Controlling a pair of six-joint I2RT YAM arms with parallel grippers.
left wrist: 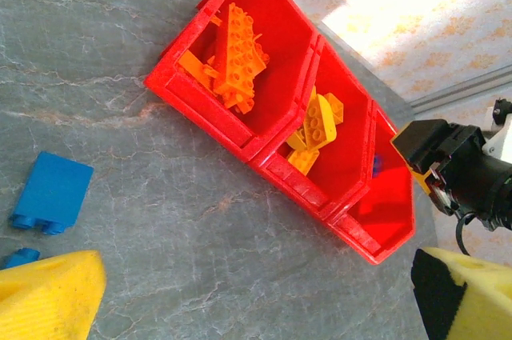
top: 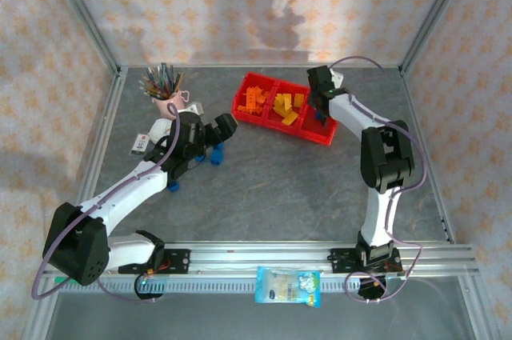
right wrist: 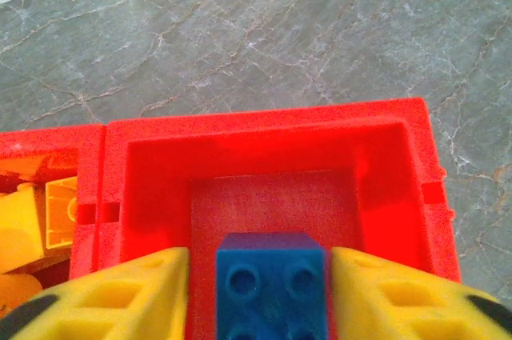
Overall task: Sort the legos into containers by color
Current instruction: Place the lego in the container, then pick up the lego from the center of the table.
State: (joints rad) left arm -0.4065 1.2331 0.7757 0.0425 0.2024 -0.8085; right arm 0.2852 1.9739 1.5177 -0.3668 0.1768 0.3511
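Observation:
The red containers [top: 324,137] stand joined in a row at the back middle. Orange legos [left wrist: 236,56] fill the left bin and yellow legos [left wrist: 318,122] the middle one. My right gripper [right wrist: 260,292] hangs over the right bin [right wrist: 272,128] with a blue lego [right wrist: 270,284] between its yellow fingers [right wrist: 384,292]. Red shows in the gaps on both sides, so the gripper is open. My left gripper [left wrist: 260,308] is open and empty over bare table left of the bins. Three blue legos [top: 216,154] [top: 172,186] lie beside the left arm; two show in the left wrist view.
A pink cup of pencils [top: 164,88] stands at the back left, with a small white object [top: 142,144] in front of it. A snack packet [top: 288,286] lies on the rail at the near edge. Metal frame posts border the table.

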